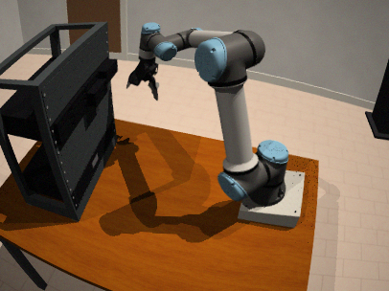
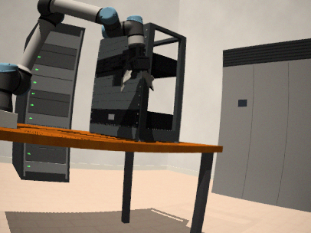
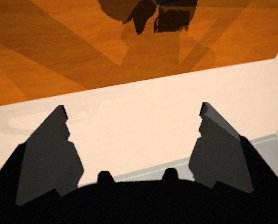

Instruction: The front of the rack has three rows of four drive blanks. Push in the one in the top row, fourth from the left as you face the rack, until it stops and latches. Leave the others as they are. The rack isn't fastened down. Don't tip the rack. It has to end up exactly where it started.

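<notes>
Rack (image 1: 77, 118) beside the downward-pointing end effector (image 1: 142, 86), jaws wide, empty, above the table (image 1: 192, 247) edge.

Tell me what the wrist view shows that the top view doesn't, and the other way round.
Only the wrist view shows both fingers close up, spread wide with nothing between them, pointing down past the table edge at the floor. Only the top view shows the rack, the whole arm and its base plate. Both show the open pincer and the orange table.
</notes>
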Robot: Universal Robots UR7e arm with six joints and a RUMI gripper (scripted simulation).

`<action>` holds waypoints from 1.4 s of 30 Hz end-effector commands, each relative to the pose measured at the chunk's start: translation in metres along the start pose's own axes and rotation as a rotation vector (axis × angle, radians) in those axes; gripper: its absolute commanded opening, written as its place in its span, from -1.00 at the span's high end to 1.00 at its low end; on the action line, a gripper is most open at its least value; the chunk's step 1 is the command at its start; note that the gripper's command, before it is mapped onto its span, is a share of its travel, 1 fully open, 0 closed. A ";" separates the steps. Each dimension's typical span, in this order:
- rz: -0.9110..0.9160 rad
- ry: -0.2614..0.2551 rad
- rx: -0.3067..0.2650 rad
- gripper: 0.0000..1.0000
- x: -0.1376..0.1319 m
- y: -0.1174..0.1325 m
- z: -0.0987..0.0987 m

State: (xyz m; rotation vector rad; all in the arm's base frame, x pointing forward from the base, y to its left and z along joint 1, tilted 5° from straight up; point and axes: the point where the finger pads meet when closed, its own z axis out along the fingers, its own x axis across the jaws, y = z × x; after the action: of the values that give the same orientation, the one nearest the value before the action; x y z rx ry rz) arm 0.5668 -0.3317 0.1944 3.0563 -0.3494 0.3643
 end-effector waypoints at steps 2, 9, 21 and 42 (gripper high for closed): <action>-0.008 0.100 0.012 -1.00 -0.005 -0.014 -0.016; -0.019 0.269 0.037 -1.00 -0.014 -0.038 -0.044; -0.041 0.579 0.084 -1.00 -0.031 -0.083 -0.095; -0.072 1.131 0.166 -1.00 -0.062 -0.160 -0.185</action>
State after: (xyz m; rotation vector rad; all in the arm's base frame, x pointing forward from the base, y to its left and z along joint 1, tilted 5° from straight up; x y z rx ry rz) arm 0.5072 -0.1585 0.3458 2.5177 -0.1237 1.8680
